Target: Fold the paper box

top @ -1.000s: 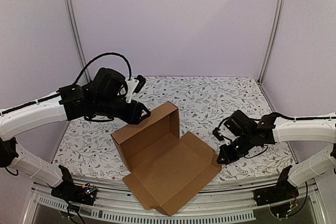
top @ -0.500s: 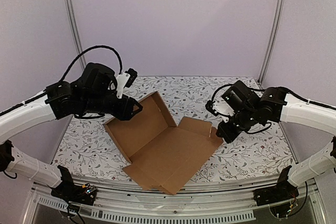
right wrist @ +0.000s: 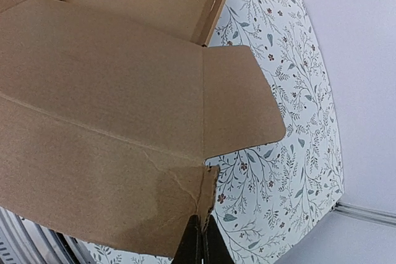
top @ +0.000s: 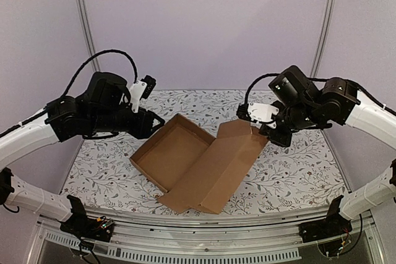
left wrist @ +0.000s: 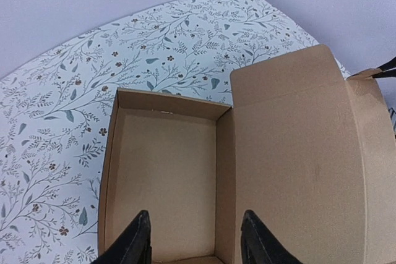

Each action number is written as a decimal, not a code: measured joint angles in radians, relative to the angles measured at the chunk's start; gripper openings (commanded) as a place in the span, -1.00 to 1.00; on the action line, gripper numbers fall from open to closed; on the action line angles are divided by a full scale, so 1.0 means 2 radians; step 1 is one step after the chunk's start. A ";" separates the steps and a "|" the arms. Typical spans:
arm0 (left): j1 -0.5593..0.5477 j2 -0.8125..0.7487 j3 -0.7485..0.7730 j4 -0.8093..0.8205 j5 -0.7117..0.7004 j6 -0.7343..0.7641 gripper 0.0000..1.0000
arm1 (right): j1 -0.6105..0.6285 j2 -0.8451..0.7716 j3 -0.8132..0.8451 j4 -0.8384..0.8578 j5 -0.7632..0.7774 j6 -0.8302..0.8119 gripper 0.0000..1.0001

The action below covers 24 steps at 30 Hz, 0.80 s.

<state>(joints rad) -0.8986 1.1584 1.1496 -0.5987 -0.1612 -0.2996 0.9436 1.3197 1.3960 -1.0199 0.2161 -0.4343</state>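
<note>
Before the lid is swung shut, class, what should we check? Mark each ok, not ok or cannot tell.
1. Hold: right pincer shut on a corner of the paper box lid: ok.
2. The left pincer open, empty: ok.
3. Inside of tray empty: ok.
4. Lid's path: left pincer hangs over the tray: not ok.
5. Lid's side flap tucked: not ok, lies flat.
6. Tray walls upright: cannot tell, near wall unseen.
</note>
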 measured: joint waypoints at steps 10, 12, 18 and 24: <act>0.000 0.022 -0.020 0.021 0.013 -0.002 -0.02 | -0.002 0.003 0.065 -0.068 0.026 -0.194 -1.00; 0.000 0.031 -0.022 0.027 0.015 -0.002 -0.03 | -0.006 0.014 0.102 -0.086 0.034 -0.219 -1.00; 0.000 0.057 -0.027 0.045 0.033 -0.009 -0.03 | -0.020 0.056 0.162 -0.120 0.060 -0.284 -1.00; 0.000 0.071 -0.037 0.069 0.051 -0.018 -0.03 | -0.021 0.100 0.191 -0.114 0.067 -0.356 -1.00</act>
<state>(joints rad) -0.8986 1.2995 1.0763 -0.4614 -0.0597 -0.3347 0.9020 1.5196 1.7771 -1.2472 0.3496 -1.1458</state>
